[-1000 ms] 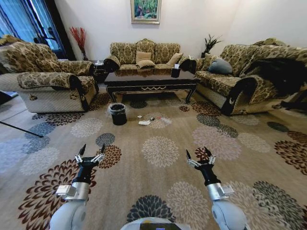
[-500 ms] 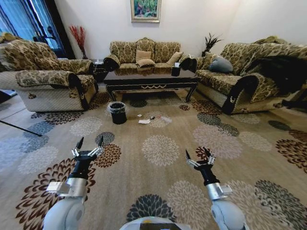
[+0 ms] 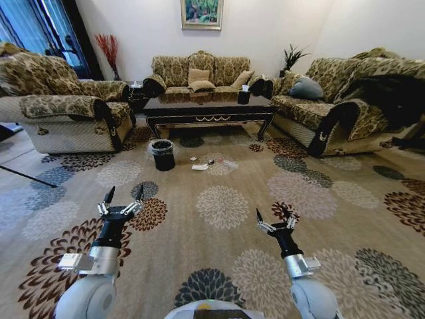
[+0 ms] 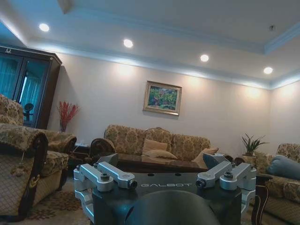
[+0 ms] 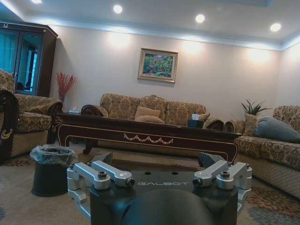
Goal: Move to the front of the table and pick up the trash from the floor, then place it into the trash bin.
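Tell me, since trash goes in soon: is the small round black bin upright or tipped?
Upright. The small round black bin stands on the carpet, its liner-wrapped rim facing up, left of the table's front.

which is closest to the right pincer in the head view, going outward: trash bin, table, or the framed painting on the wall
From the right pincer, low on the carpet:
1. trash bin, ahead and to its left on the carpet.
2. table, behind the bin, before the sofa.
3. framed painting, on the far wall above the sofa.

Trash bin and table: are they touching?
Apart. The head view shows the trash bin standing on the carpet in front of the table, with a strip of carpet between it and the table's leg.
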